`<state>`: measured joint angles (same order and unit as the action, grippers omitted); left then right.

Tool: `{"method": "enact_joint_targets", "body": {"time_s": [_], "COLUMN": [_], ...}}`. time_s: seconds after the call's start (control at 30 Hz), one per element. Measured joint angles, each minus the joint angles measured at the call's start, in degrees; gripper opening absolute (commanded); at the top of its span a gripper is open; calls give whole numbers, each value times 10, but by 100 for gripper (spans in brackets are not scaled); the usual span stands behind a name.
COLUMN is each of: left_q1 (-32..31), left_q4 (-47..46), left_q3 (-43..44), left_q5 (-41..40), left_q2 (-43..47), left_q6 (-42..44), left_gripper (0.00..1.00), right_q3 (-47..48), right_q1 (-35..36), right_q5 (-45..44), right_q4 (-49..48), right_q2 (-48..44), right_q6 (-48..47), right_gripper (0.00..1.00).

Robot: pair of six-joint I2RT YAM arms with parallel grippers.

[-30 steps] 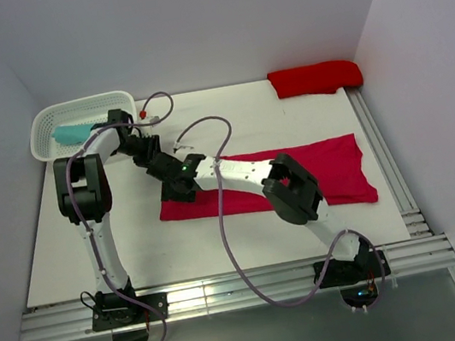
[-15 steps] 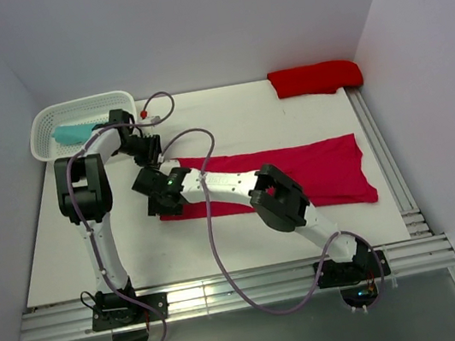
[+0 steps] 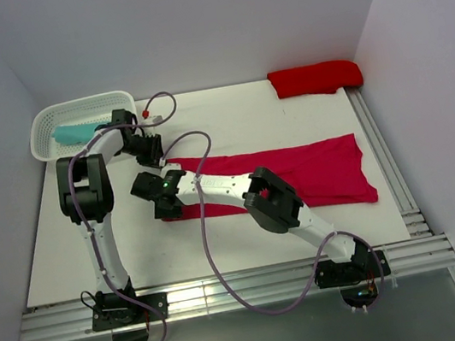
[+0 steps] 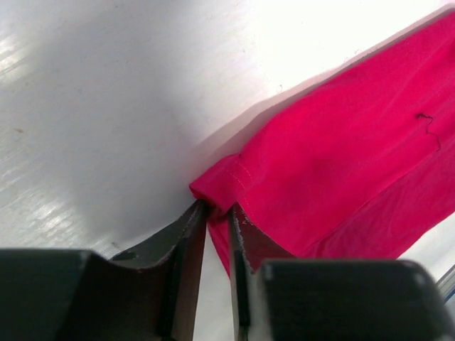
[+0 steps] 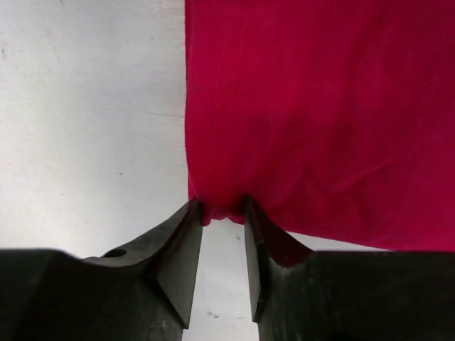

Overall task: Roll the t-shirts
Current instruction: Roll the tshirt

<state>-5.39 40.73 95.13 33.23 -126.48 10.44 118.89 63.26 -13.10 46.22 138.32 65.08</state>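
At the left end of the table (image 3: 237, 121), you have both grippers on the raspberry-red t-shirt (image 3: 314, 170), which lies flat in a long band across the middle. The left gripper (image 4: 217, 213) is clamped on the far-left hemmed corner. The right gripper (image 5: 222, 211) is pinching the near-left edge, cloth bunched in its grip. A scarlet bundle (image 3: 315, 79) sits in the far right corner, and a teal bundle (image 3: 74, 132) lies in the white basket (image 3: 41, 131).

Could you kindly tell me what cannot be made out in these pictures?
Top view: left end of the large raspberry-red cloth t-shirt, under the left arm and right arm.
Top view: teal cloth bundle, partly behind the wall of the white lattice plastic basket.
Wrist views: rest of the shirt, cut by frame edges.
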Motion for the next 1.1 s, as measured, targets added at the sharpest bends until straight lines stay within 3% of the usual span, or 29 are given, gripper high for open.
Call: {"method": "enact_joint_targets", "body": {"time_s": [0.1, 0.23, 0.33, 1.1], "left_q1": [-6, -14, -22, -86], "left_q4": [-10, -21, -22, 24], "left_q3": [-4, -9, -11, 23], "left_q5": [-2, -9, -30, -242], "left_q2": [0, 2, 8, 21], "left_q6": [-8, -16, -24, -41], "left_gripper": [19, 8, 1, 0], "right_q3": [0, -2, -25, -296], "right_q1": [0, 0, 0, -14], "right_q5": [-2, -2, 0, 40], "right_q4": [4, 3, -21, -262], "right_q2": [2, 2, -8, -162], "right_q6": [0, -2, -3, 59], "right_gripper": [27, 10, 9, 1]}}
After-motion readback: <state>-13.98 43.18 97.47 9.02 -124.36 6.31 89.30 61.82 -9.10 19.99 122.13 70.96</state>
